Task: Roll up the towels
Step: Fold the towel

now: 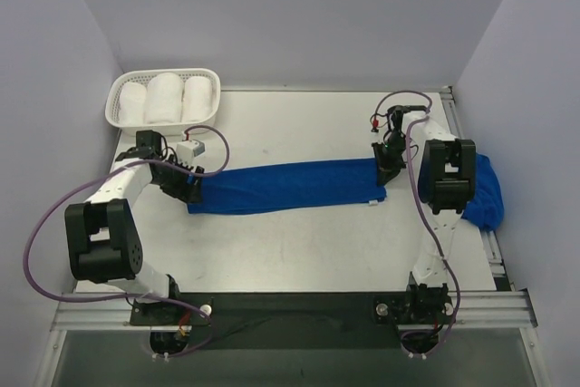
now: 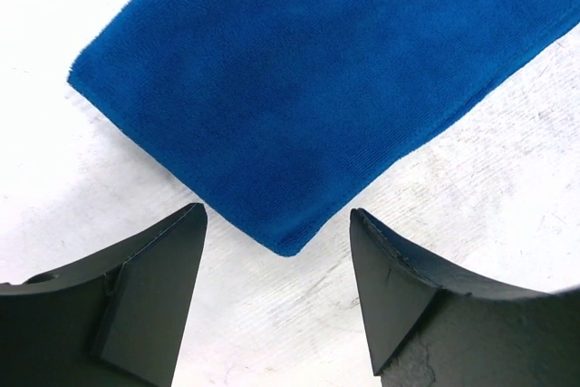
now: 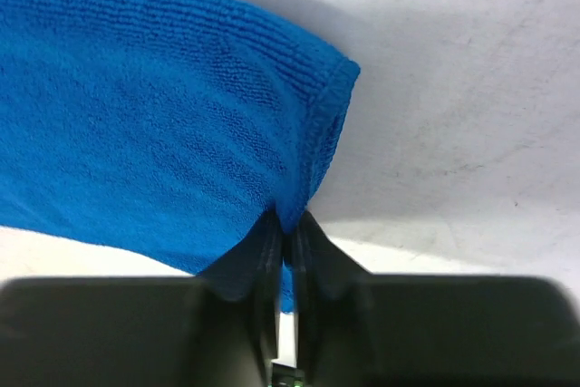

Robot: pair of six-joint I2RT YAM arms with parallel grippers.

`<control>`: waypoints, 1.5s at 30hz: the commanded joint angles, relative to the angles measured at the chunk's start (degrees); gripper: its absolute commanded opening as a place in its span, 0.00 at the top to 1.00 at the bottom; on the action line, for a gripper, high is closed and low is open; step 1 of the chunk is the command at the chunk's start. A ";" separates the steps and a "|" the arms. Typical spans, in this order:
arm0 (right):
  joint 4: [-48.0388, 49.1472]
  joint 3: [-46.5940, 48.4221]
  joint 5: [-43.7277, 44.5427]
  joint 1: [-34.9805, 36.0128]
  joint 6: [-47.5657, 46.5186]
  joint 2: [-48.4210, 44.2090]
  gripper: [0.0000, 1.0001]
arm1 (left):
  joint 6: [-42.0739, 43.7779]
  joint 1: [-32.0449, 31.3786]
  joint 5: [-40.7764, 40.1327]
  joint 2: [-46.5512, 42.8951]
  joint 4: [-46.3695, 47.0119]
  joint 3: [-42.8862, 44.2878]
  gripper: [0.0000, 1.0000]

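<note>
A long royal-blue towel (image 1: 285, 188) lies flat as a strip across the middle of the table. My left gripper (image 1: 188, 184) is at its left end, open; in the left wrist view the towel's corner (image 2: 290, 133) reaches just between the two spread fingertips (image 2: 154, 287), untouched by them. My right gripper (image 1: 385, 169) is at the strip's right end, and its jaws (image 3: 288, 224) are shut on the hem of the towel (image 3: 145, 124), lifting that edge a little. A second blue towel (image 1: 488, 195) lies crumpled at the table's right edge, partly hidden behind my right arm.
A white basket (image 1: 118, 115) holding three white towel rolls (image 1: 165, 97) stands at the back left corner. The walls stand close on the left, back and right. The arm bases sit on a rail at the near edge.
</note>
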 commanded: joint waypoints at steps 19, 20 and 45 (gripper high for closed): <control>-6.35 2.53 -1.99 1.38 -3.98 -11.74 1.00 | -1.94 1.71 3.73 -0.93 -0.28 3.87 0.22; -6.35 2.44 -2.70 2.17 -3.63 -11.92 1.00 | -2.12 1.89 4.34 -0.84 -0.20 4.05 0.21; -6.08 18.61 -13.52 23.44 4.55 3.11 1.00 | -4.93 3.12 7.24 1.27 -0.28 4.49 0.03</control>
